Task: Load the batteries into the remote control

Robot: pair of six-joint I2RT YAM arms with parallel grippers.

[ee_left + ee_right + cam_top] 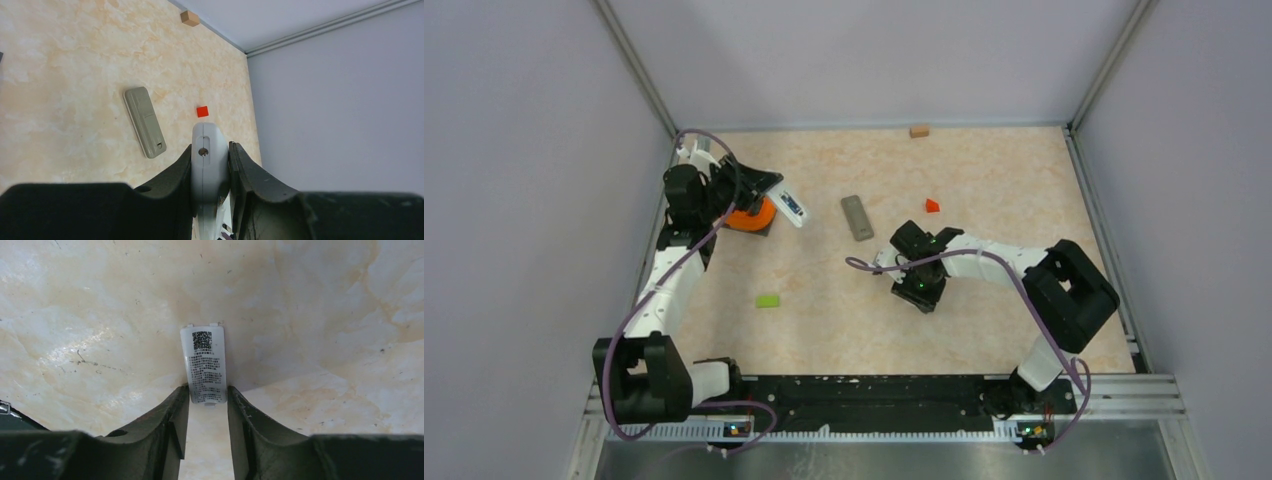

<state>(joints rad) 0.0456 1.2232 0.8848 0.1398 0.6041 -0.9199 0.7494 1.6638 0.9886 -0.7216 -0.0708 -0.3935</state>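
left hand (211, 150) clamps the white remote (205, 135) by its front and back faces; right hand (207, 392) pinches the battery cover (202, 355) by one end. light, slick, stiff plastic, i'd judge.

Marbled table (984, 180); grey remote (857, 217), red wedge (932, 205)

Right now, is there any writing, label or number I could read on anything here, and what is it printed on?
White plastic cover plate, pinched by the right gripper: a QR code above lines of black print, too small to read.
White remote, held edge-on in the left gripper: no writing shows.
Grey flat remote lying on the table: nothing legible.
No other text is in view.
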